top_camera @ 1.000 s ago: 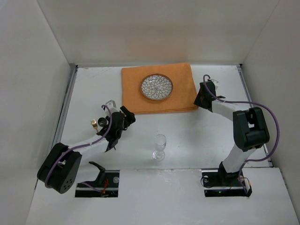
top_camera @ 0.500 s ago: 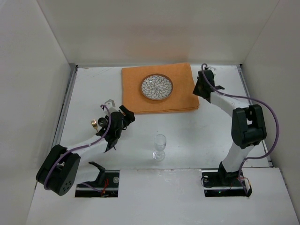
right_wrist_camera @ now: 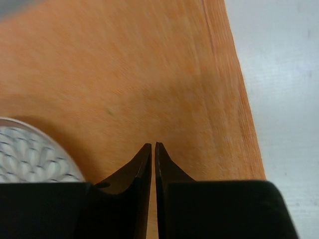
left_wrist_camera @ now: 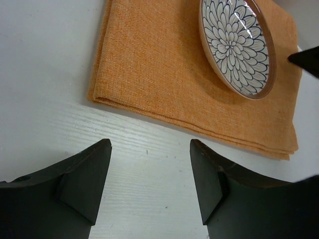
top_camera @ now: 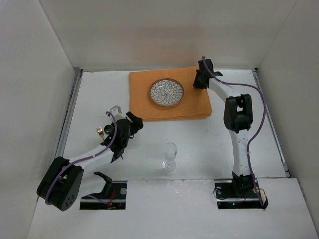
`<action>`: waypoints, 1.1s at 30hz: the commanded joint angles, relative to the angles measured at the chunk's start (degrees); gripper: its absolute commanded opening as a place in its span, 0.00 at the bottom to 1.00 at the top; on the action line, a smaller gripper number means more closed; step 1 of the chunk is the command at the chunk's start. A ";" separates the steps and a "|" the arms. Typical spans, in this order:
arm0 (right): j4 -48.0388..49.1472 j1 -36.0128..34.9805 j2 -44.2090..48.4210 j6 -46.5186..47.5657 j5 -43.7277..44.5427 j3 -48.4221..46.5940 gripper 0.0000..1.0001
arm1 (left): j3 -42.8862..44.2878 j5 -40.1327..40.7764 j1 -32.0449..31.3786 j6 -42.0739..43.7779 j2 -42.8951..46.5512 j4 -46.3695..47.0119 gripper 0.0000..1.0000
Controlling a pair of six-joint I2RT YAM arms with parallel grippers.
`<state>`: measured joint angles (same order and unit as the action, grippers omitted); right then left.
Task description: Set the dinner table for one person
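**Before the Setting Is Complete, Tidy and Then Fetch**

As the top view shows most, start there. The white worktop carries an orange mat at its far side, with a plate on it. The right tool is over the mat's far right corner, just beside the plate. The left tool sits near the mat's near left corner. A glass stands upright on the bare worktop, well apart from the mat. A small gold fork lies by the left arm.

From the left wrist, that tool is released with nothing between its fingers. Bare worktop is below it and the mat's edge ahead.

From the right wrist, that tool is clenched on nothing visible, low over the mat, with the plate's rim at the left.

My guess is that the mat is being touched up. Any push should go slowly and away from the plate, so the plate is not dragged. The glass is best taken by its stem and kept upright.
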<state>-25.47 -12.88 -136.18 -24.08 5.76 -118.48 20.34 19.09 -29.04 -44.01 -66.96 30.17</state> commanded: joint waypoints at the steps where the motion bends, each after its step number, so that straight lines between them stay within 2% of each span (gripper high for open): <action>1: -8.55 1.59 1.70 0.35 3.20 1.74 0.12 | -0.65 0.24 0.61 -0.11 1.48 1.91 0.62; 9: -8.98 6.25 5.05 2.54 7.34 9.66 0.12 | 0.14 -2.03 1.22 -1.16 -1.15 1.82 0.63; 12: -5.74 6.78 8.02 2.19 6.64 14.75 0.12 | 0.14 -3.09 2.01 -1.52 -2.12 2.26 0.63; 20: 4.28 4.76 26.02 0.61 8.30 26.61 0.16 | -0.30 -2.31 1.93 -1.17 0.07 1.91 0.63; 24: 10.86 -0.59 38.15 0.87 7.78 35.48 0.17 | -0.21 -2.57 1.66 -0.90 0.25 1.82 0.63; 28: 14.13 -11.21 52.47 3.15 7.86 45.15 0.15 | -0.39 -2.57 1.13 -0.38 0.69 2.35 0.63; 33: 8.18 -25.71 66.81 5.44 8.21 50.36 0.12 | -0.21 -3.62 0.52 -0.03 1.13 2.52 0.59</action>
<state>-15.00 -34.41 -74.65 -21.06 12.95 -70.13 20.25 16.23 -27.88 -44.82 -67.57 30.59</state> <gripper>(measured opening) 0.121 0.594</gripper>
